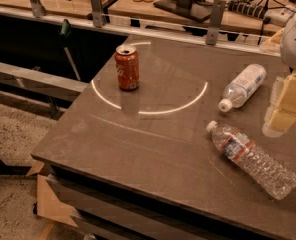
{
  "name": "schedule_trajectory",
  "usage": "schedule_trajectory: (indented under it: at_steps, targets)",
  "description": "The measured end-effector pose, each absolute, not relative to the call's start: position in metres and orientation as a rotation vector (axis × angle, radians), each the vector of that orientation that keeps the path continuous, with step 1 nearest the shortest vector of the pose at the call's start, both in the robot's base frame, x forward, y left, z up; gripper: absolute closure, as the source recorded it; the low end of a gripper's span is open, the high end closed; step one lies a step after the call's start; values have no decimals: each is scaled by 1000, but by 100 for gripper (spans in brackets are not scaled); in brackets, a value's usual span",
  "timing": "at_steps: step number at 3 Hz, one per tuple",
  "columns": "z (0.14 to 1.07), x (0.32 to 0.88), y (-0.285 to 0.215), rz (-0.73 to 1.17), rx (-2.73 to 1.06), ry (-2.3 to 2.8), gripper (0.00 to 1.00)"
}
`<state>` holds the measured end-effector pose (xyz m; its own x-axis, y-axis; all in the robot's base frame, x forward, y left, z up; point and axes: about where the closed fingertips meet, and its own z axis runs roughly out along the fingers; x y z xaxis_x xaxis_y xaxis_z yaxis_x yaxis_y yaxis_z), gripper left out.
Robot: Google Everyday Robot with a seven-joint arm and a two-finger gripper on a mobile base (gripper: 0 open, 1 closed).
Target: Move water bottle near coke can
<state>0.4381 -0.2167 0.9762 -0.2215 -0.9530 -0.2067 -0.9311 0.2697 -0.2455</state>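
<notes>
The water bottle (253, 159) lies on its side on the grey table (153, 149) at the front right, white cap pointing left and away from me, red-and-blue band near the neck. The coke can (127, 67) stands upright at the back left of the table, well apart from the bottle. My gripper (283, 109) hangs at the right edge of the view, above the table, up and to the right of the water bottle and not touching it.
A shorter smooth bottle (243, 86) with a large white label lies on its side between the gripper and the can. A bright ring of light (153, 109) curves across the tabletop. A glass rail with metal posts (215, 15) runs behind the table. The floor drops off to the left.
</notes>
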Motion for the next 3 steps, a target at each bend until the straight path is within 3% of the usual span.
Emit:
schedule_trajectory:
  at_steps: [2, 3]
  targets:
    - [978, 432, -210, -77, -1654, 2284, 0]
    - [962, 397, -185, 101, -1387, 2417, 0]
